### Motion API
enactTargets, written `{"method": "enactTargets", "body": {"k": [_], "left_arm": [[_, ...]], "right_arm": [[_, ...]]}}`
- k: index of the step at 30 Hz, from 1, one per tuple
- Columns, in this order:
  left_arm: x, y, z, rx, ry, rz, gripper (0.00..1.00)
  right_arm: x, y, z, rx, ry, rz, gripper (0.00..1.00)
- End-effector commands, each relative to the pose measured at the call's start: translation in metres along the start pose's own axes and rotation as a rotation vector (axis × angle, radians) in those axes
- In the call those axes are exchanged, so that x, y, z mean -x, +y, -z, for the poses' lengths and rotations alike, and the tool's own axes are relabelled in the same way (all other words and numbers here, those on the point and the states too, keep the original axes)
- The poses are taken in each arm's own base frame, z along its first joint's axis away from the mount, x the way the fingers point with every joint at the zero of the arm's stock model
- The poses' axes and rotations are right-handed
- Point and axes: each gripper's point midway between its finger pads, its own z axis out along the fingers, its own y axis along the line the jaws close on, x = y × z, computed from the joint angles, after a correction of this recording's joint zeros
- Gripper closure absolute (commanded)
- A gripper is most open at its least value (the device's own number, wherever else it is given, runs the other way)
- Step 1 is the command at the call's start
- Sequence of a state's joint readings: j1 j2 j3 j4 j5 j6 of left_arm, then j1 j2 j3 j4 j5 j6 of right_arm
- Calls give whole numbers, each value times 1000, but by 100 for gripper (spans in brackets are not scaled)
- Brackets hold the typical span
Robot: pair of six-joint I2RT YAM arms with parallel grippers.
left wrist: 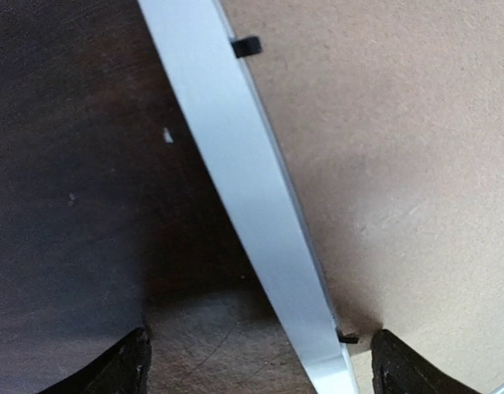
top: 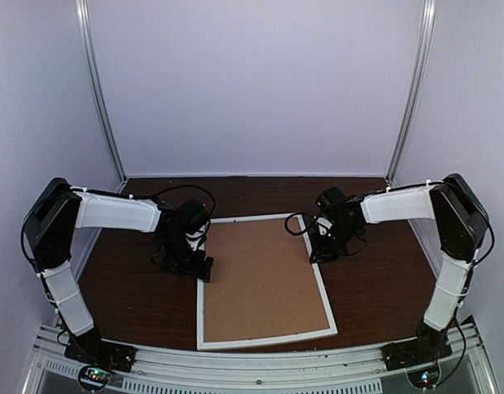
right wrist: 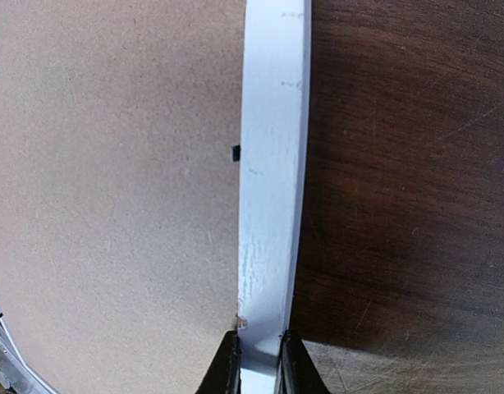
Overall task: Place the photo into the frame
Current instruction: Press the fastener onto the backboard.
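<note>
Frame (top: pixel 265 338): flat on the desk (top: pixel 129 287), back side up, lying between the two end effectors, long side running away from the arm bases.
Backing board (top: pixel 260 279): brown, seated inside the frame rails and filling the opening.
Left end effector (left wrist: pixel 260 373): jaws spread wide, holding nothing. The frame's left rail passes diagonally between its fingers (left wrist: pixel 112 369) and is clear of both. One finger is over the bare desk outside the rail, the other over the backing board inside it. Cannot tell whether the tips touch down.
Right end effector (right wrist: pixel 258 365): jaws drawn narrow, its fingers (right wrist: pixel 227 369) pinching the frame's right rail from both sides. Backing board lies to its inner side, bare desk to its outer side.
Tabs (left wrist: pixel 246 46): small, black, on the inner edge of the rail ahead of each end effector, overlapping the board's edge.
</note>
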State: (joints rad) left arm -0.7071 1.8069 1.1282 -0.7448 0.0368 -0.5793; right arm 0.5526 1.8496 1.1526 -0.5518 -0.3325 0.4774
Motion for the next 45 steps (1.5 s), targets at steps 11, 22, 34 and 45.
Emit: {"method": "enactTargets", "body": {"k": [11, 22, 34, 45], "left_arm": [[14, -18, 35, -59, -106, -37, 6], [-55, -1, 44, -64, -36, -14, 6], [-91, -16, 26, -36, -6, -54, 6], [-82, -21, 16, -8, 22, -61, 6]], "right_arm": [[-3, -4, -10, -10, -4, -7, 95], [-4, -5, -12, -6, -8, -17, 95], [-5, -3, -10, 1, -21, -22, 95], [-6, -3, -7, -1, -24, -22, 95]]}}
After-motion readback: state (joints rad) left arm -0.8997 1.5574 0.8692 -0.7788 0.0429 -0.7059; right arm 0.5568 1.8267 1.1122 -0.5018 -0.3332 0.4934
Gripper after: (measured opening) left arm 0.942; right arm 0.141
